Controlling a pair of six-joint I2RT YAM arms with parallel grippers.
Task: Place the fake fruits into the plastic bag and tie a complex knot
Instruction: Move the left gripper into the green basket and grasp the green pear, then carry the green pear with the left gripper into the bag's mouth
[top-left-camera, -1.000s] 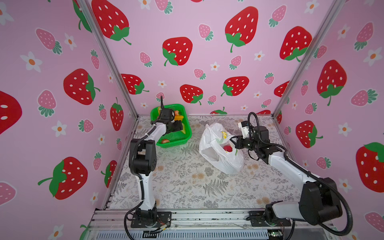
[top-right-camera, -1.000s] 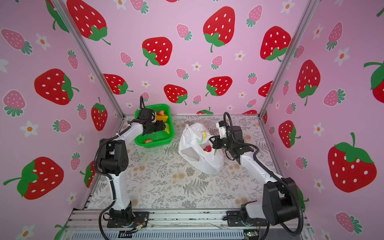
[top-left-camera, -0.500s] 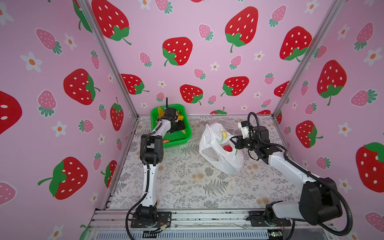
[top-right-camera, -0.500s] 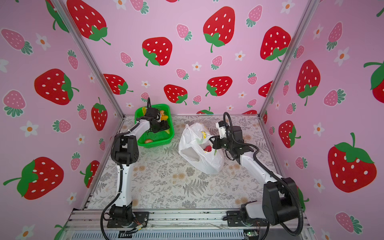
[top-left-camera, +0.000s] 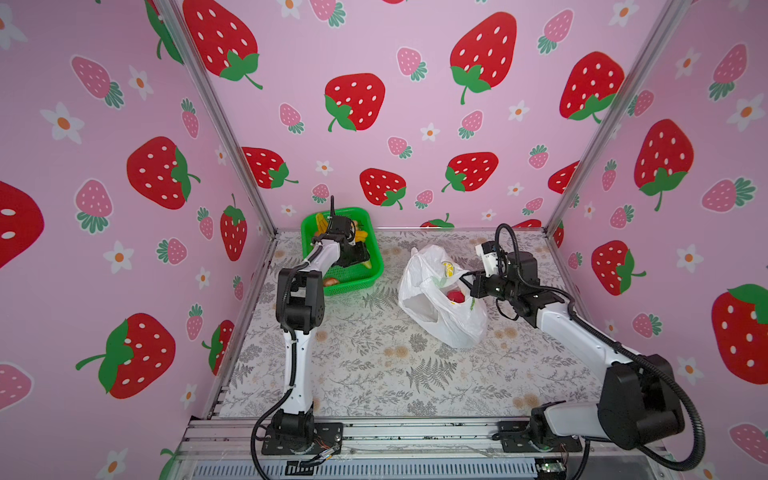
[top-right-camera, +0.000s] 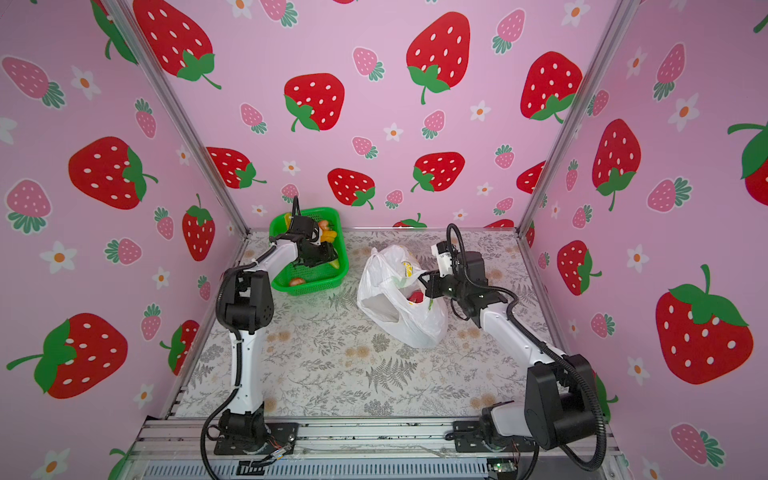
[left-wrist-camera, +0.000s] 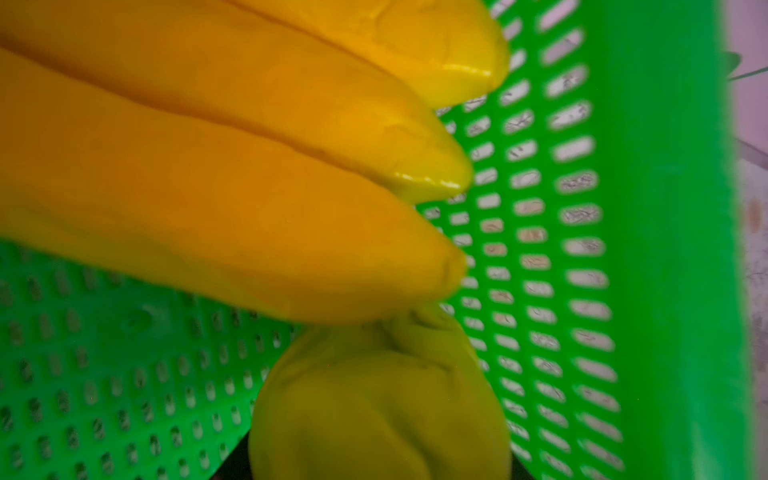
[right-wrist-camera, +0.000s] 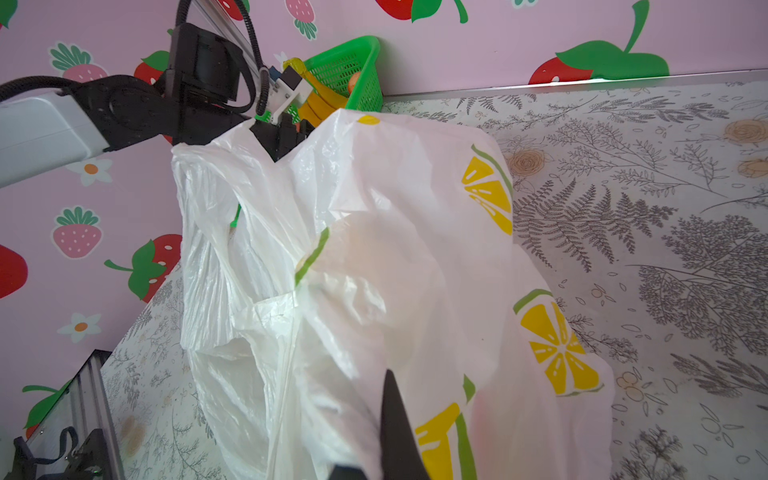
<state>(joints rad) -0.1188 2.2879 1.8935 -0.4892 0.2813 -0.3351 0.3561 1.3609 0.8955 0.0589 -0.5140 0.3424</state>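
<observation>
Left hand (top-left-camera: 358, 254) is down in the green basket (top-left-camera: 353, 286), close over the banana bunch (left-wrist-camera: 232, 174) and a green fruit (left-wrist-camera: 374, 399); how wide it stands I cannot tell; right hand (top-left-camera: 467, 280) is clamped on the plastic bag (top-left-camera: 440, 316) at its rim, mouth up on the table (top-left-camera: 374, 374), one red fruit (top-left-camera: 456, 296) inside; loading step, I'd judge; next needs a firm grasp, then a carry across.

bright, even light in both top views, soft and flat, only faint shadows on the floral mat (top-left-camera: 374, 365). wide lens here: the strawberry walls (top-left-camera: 124, 166) stretch large toward 9 and 3 o'clock. left wrist view sits very close, banana bunch (left-wrist-camera: 232, 166) blurred, small glare spots on its tips, green basket (left-wrist-camera: 665, 249) mesh smeared and soft. right wrist view is sharper; light glows through the thin plastic bag (right-wrist-camera: 374, 249), and its nearest folds go out of focus.
</observation>
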